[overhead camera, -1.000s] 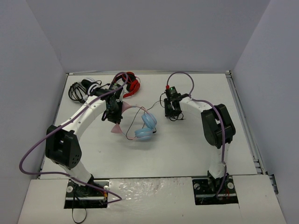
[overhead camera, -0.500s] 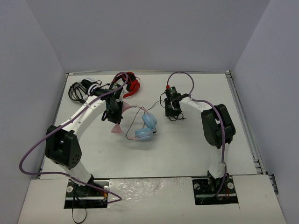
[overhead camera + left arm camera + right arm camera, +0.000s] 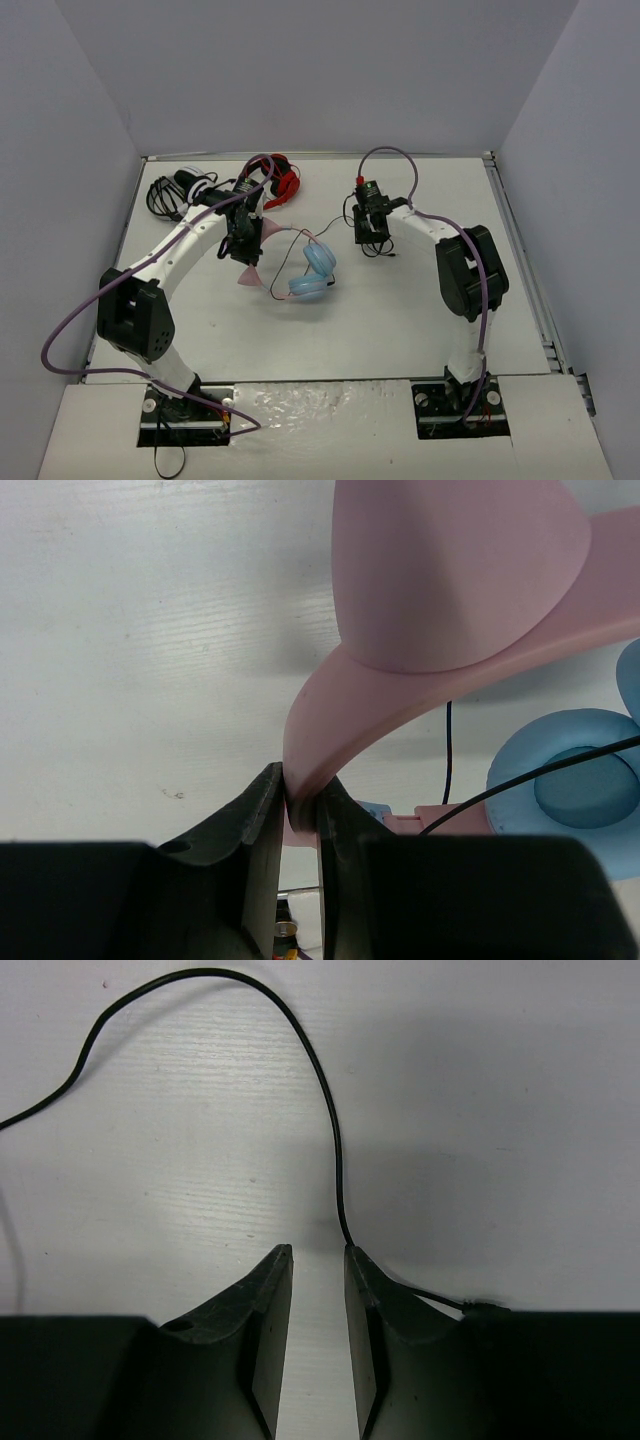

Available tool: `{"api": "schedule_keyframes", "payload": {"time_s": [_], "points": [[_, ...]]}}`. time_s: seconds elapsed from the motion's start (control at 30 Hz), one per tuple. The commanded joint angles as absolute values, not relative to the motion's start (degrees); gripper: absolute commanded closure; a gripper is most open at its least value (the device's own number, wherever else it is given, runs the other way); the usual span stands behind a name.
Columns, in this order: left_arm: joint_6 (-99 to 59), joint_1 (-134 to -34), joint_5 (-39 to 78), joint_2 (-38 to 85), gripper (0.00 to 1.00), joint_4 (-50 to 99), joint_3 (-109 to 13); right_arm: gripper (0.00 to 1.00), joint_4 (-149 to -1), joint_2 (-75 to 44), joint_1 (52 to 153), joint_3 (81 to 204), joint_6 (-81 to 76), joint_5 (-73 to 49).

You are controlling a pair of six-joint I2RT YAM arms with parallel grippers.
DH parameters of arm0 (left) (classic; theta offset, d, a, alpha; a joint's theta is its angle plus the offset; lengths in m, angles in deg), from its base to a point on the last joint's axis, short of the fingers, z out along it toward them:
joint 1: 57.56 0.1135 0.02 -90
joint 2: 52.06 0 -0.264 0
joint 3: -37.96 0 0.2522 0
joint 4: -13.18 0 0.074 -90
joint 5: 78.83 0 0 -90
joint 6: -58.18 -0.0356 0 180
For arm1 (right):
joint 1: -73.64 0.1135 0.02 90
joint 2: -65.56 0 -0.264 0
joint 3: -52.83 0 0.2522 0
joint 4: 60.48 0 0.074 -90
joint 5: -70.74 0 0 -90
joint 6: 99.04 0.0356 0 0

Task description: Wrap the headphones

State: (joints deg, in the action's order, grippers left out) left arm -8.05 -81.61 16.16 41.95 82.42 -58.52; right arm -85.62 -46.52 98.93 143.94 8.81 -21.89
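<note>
The headphones lie mid-table: light blue ear cups (image 3: 315, 268), a pink cat-eared headband (image 3: 278, 232) and a thin black cable (image 3: 341, 222) trailing right. My left gripper (image 3: 246, 260) is shut on the headband; the left wrist view shows its jaws (image 3: 302, 800) pinching the pink band (image 3: 340, 710) below a cat ear (image 3: 450, 570), with an ear cup (image 3: 575, 780) at the right. My right gripper (image 3: 372, 244) stands over the cable's end. In the right wrist view its jaws (image 3: 318, 1252) are narrowly apart and empty; the cable (image 3: 320, 1080) runs behind the right finger (image 3: 385, 1300) to the plug (image 3: 487, 1309).
Red-and-black headphones (image 3: 284, 180) and black-and-white headphones with a coiled cable (image 3: 178, 190) lie at the back left, close behind my left wrist. Grey walls enclose the white table (image 3: 420, 310) on three sides.
My right gripper has shifted slightly toward the back of the table over the cable end. The left gripper and the headphones have not moved.
</note>
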Motion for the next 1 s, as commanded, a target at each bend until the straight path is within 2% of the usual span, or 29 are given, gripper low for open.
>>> {"api": "schedule_keyframes", "payload": {"time_s": [0.0,0.97], "points": [[-8.26,-81.99,18.11,38.81,1.0,80.82,-60.7,0.75,-85.93,-43.06,98.96,146.74,7.67,-24.7],[-8.52,-81.97,18.03,39.06,1.0,81.68,-61.58,0.75,-87.31,-48.51,97.7,147.51,4.41,-24.42]]}}
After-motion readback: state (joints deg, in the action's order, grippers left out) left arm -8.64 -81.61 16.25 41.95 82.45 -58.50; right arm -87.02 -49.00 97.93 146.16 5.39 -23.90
